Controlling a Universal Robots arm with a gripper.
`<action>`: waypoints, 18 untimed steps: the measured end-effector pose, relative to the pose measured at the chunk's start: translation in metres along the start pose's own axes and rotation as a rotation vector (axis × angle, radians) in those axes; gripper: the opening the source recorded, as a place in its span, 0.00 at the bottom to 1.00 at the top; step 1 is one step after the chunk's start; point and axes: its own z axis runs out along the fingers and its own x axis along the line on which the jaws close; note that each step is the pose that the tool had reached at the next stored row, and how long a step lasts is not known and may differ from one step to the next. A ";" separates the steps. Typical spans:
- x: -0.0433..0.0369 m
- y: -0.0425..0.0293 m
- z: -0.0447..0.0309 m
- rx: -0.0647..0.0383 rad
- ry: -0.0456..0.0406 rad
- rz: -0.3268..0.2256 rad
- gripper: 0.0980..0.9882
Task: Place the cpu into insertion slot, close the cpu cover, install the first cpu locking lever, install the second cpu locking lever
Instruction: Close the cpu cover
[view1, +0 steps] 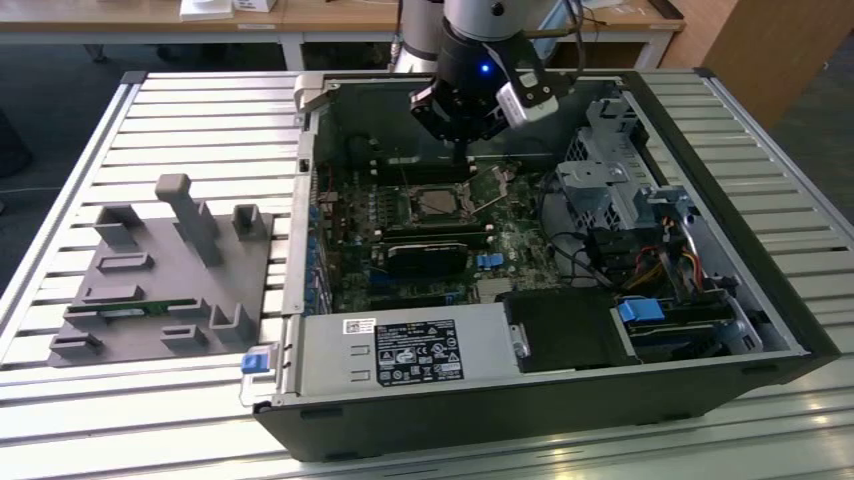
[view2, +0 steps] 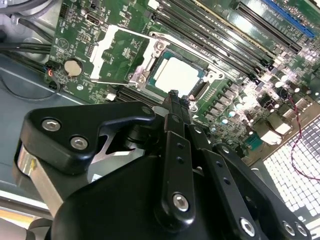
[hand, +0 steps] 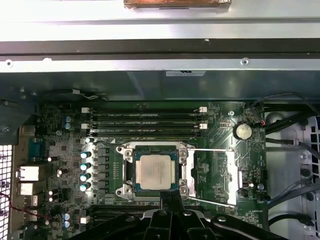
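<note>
Parked just beside the insertion slot (hand: 125, 173) with the gripper (hand: 170, 196), fingers pressed together, pinching nothing. Seated in that slot, pale face up: the cpu (hand: 156, 171). Flipped open alongside: the cpu cover (view2: 102, 50).

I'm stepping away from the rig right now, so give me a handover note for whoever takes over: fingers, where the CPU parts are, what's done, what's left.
The gripper: fingers shut, holding nothing, poised at the edge of the insertion slot inside the open computer case.
The cpu: seated flat in the slot.
The cpu cover: swung open, off to one side of the slot.
Done: cpu placed.
Left: cover not yet closed, both locking levers not yet latched.
</note>
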 end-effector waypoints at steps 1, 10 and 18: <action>-0.0008 0.0000 0.0000 0.000 0.0000 0.000 0.01; -0.0067 0.0002 0.0000 0.000 0.0000 0.000 0.01; -0.0098 0.0003 0.0005 0.000 -0.0010 0.011 0.01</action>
